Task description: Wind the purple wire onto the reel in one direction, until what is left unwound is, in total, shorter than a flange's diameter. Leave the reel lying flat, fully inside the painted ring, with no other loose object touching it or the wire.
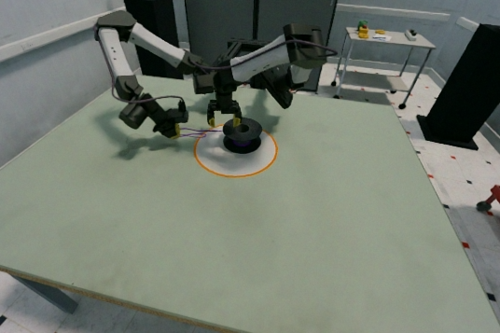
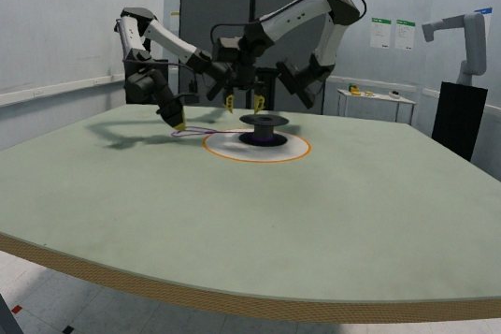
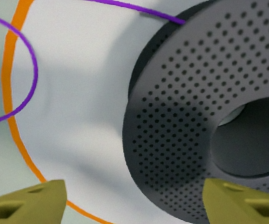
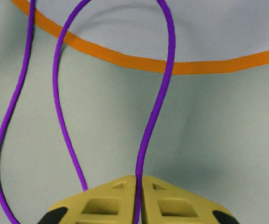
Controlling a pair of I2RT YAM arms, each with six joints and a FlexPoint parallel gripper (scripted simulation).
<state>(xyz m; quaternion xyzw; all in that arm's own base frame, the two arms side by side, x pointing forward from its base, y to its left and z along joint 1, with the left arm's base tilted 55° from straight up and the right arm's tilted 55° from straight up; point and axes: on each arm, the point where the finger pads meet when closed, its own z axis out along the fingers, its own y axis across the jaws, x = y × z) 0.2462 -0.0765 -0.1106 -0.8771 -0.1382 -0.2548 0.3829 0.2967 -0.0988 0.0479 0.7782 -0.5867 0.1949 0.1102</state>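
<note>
The black reel (image 1: pixel 252 131) (image 2: pixel 264 132) (image 3: pixel 177 140) lies flat on its lower flange, inside the orange ring (image 1: pixel 235 176) (image 2: pixel 257 161) (image 3: pixel 6 75) (image 4: pixel 120 59). Some purple wire (image 1: pixel 213 131) (image 2: pixel 234 132) (image 3: pixel 135 7) (image 4: pixel 170 50) shows on the hub, low down. The rest leaves the reel on the right arm's side and forms loose loops across the ring's edge. My right gripper (image 1: pixel 176 131) (image 2: pixel 181 126) (image 4: pixel 138 184) is shut on the wire, low over the table outside the ring. My left gripper (image 1: pixel 224 122) (image 2: pixel 244 105) (image 3: pixel 134 187) is open and empty, above and beside the upper flange.
The left arm reaches over from the back. The right arm stands at the left of the top and exterior views. The table's front edge (image 2: pixel 224 298) is far from the reel. A cart (image 1: pixel 392 37) (image 2: pixel 376 98) stands behind the table. No other loose object shows near the reel.
</note>
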